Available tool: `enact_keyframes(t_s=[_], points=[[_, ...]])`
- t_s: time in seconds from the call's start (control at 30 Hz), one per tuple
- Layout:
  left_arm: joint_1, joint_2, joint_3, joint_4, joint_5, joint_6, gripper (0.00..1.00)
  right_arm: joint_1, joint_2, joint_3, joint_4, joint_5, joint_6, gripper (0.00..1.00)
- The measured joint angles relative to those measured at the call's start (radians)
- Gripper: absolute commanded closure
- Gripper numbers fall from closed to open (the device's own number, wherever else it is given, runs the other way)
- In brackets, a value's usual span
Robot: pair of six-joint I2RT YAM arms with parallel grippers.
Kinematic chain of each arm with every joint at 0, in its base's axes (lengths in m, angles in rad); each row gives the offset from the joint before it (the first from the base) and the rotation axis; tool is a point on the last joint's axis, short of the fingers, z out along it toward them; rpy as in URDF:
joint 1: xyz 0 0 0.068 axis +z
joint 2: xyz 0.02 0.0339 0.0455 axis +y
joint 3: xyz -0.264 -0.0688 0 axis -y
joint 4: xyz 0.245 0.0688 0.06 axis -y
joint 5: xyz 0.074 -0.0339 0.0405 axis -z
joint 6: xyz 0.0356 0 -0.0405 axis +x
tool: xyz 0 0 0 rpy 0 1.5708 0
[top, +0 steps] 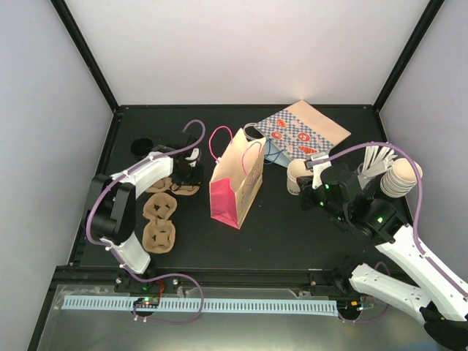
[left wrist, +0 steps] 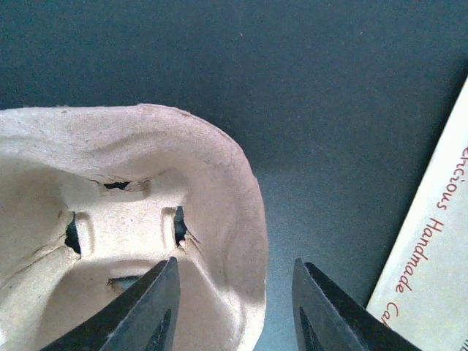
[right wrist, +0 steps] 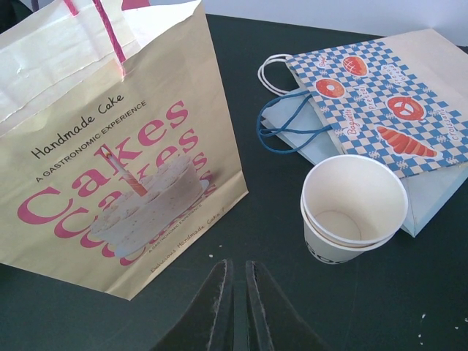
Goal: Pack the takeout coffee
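The takeout coffee point(right wrist: 354, 207) is a small white paper cup with dark print low on its side, standing upright and empty to the right of the cake bag point(right wrist: 110, 146). That pink-sided bag point(top: 235, 179) stands open in the middle of the table. My right gripper point(right wrist: 238, 265) is shut with nothing in it, high over the mat, a short way in front of the cup point(top: 296, 175). My left gripper point(left wrist: 234, 267) is open over the corner of a pulp cup carrier point(left wrist: 131, 190). One finger is above the carrier's well and the other above bare mat.
A blue-checked bakery bag point(right wrist: 380, 110) lies flat behind the cup. A stack of cream cups point(top: 401, 178) and white sticks point(top: 376, 157) sit at the right. Other pulp carriers point(top: 159, 219) lie at the left, with a small black cup point(top: 142, 147) behind them.
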Motion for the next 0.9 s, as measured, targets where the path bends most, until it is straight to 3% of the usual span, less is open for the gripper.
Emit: enact_keyframes(t_s=[0.17,0.33,0.77,0.9], points=[[0.000,0.028,0.000,0.000,-0.008,-0.002,0.69,0.000,0.000,0.000,0.000,0.000,0.000,0.90],[0.000,0.036,0.000,0.000,-0.015,-0.002,0.70,0.000,-0.005,-0.001,0.000,0.000,0.000,0.90],[-0.002,0.020,0.003,-0.026,-0.043,-0.006,0.86,0.000,-0.005,-0.001,0.000,0.000,0.000,0.90],[-0.002,-0.012,0.013,-0.051,-0.046,-0.006,0.86,0.000,-0.001,-0.002,0.000,-0.005,-0.001,0.90]])
